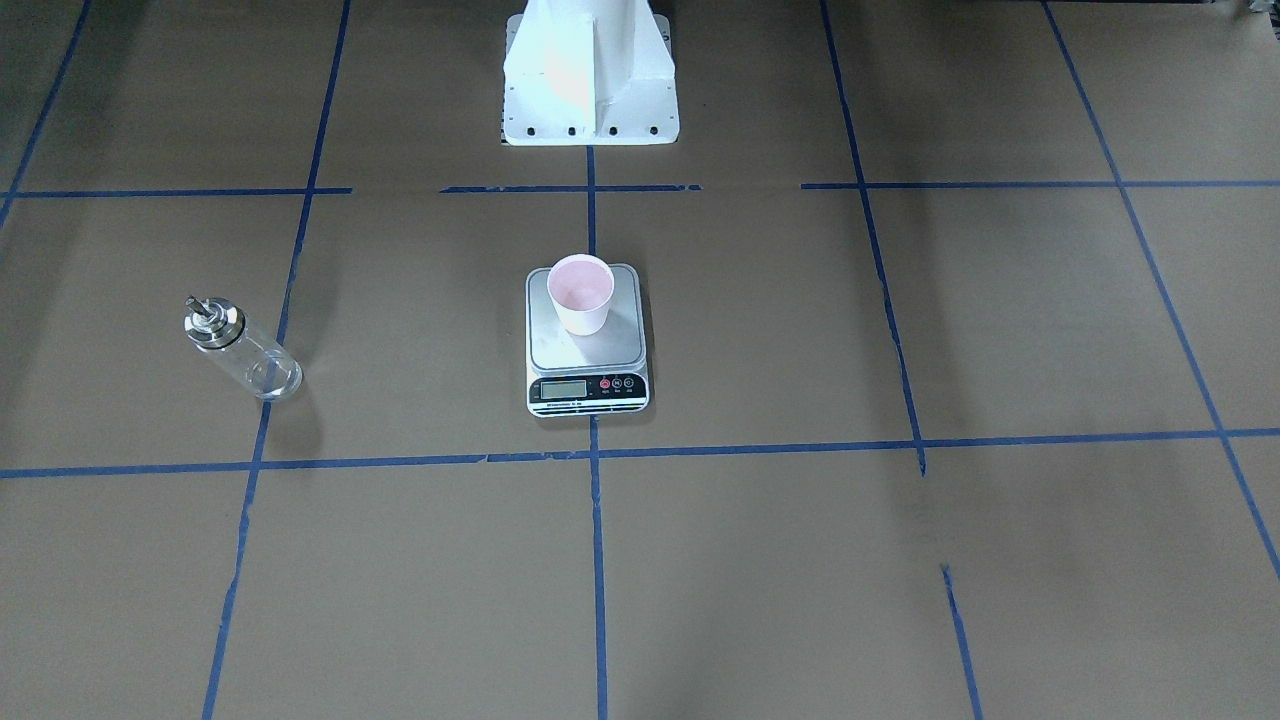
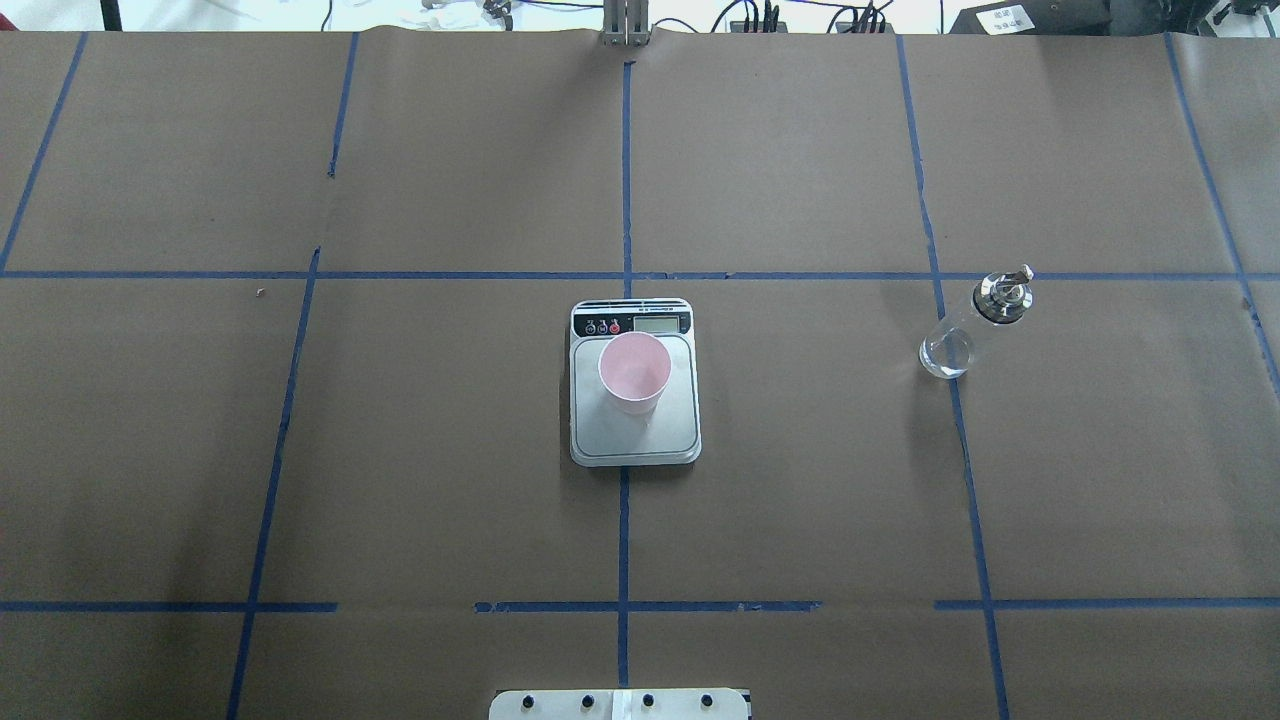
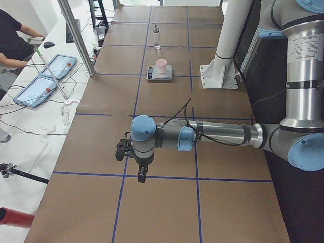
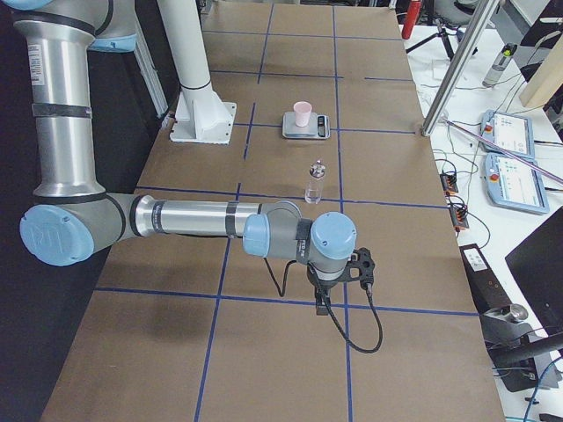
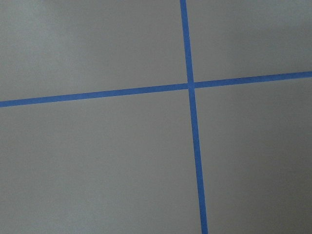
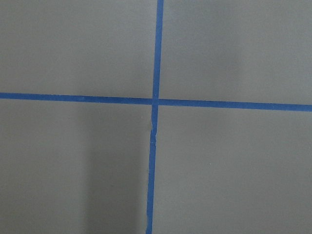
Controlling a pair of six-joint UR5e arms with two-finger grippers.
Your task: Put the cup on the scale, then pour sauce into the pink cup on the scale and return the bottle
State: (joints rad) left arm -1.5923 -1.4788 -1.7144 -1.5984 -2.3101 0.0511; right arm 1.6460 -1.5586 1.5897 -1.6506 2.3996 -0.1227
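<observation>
One cup (image 1: 581, 292) on scale (image 1: 592, 352), bottle (image 1: 247, 351) apart; left hand (image 3: 141, 175), right hand (image 4: 322, 304): cannot tell

Nothing can be read for certain. The scale (image 1: 588, 345) has an LCD display (image 1: 563, 388) whose digits are illegible, and the print under its round buttons (image 1: 617, 383) is too small to read. In the overhead view, a white label (image 2: 1003, 17) on a dark box (image 2: 1060, 14) bears blurred characters.
</observation>
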